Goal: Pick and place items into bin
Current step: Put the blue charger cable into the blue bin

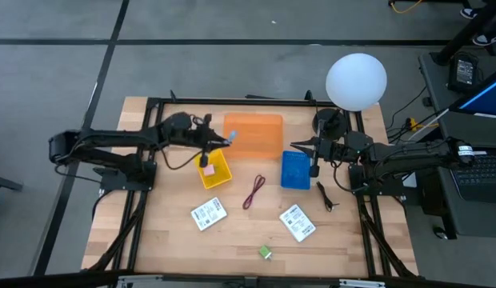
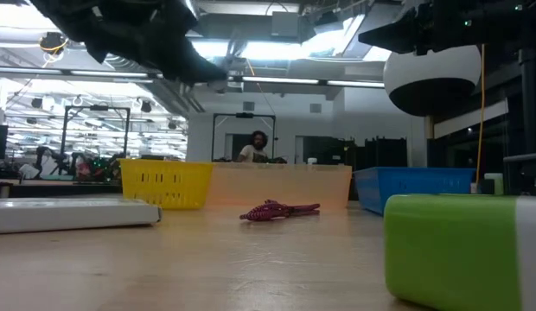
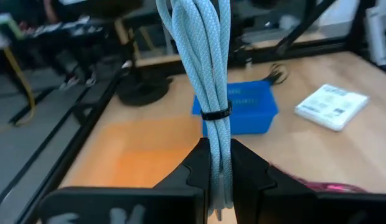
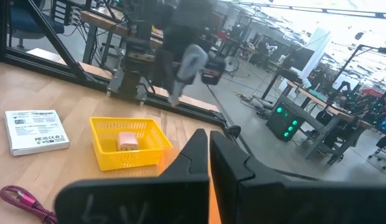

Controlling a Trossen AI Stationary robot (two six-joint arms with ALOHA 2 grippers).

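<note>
Items lie scattered over a pale wooden table (image 1: 168, 240) framed by black rails: two white labelled packets, one (image 1: 209, 214) toward the left arm's side and the other (image 1: 297, 222) toward the right arm's side; a dark red looped cord (image 1: 254, 192) between them, nearer the bins; a green block (image 1: 266, 253) close to the front edge; a thin black piece (image 1: 326, 196) just beside the blue bin (image 1: 295, 170). Three bins stand in a row at mid-table: a yellow basket (image 1: 218, 173) with a pink block (image 1: 208, 170) inside, an orange tray (image 1: 254, 134) behind, the blue bin on the right arm's side. Grey floor with dark lines surrounds the table; a white globe (image 1: 356, 81) stands off the far right corner. Low view looks into a lit workshop with racks and a person (image 2: 253, 147) far behind the bins. Left gripper (image 1: 219, 141) hangs above the yellow basket's far edge, arm reaching in from the left; its fingers (image 3: 196, 167) are closed narrow on a grey-blue bundled cable (image 3: 208, 74), tied with a black band, held upright between them. Right gripper (image 1: 302, 146) hovers above the blue bin's far edge, arm stretched in from the right, pointing toward the left arm; its fingers (image 4: 193, 155) sit pressed together with nothing between them.
</note>
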